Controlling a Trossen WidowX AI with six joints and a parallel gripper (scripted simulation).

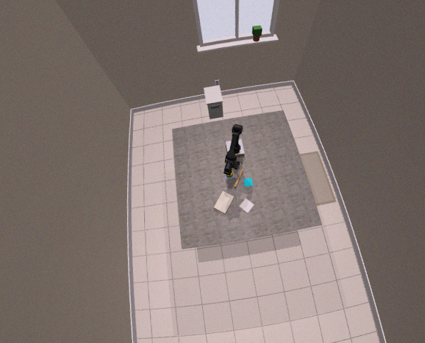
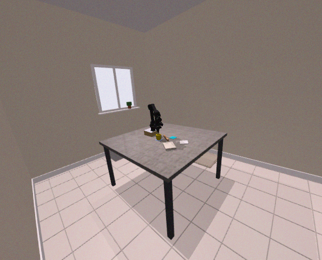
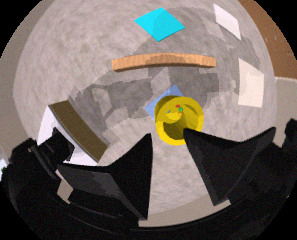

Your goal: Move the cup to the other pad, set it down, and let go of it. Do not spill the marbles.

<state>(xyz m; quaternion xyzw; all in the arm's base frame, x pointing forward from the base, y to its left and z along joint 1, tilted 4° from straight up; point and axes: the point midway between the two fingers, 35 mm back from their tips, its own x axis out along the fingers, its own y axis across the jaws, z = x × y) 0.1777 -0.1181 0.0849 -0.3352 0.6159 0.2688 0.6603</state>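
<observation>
The yellow cup stands upright on the blue pad, which it partly hides. Small coloured marbles show inside it. The cyan pad lies flat and bare on the far side of a wooden stick. My gripper is partly open and empty, pointing down above the cup's near side. In the wrist view the cup shows beyond the gap between the fingertips, not clasped by them.
The wooden stick lies between the two pads. A beige slab and a white square lie farther out. The arm's box-like base is close to the cup.
</observation>
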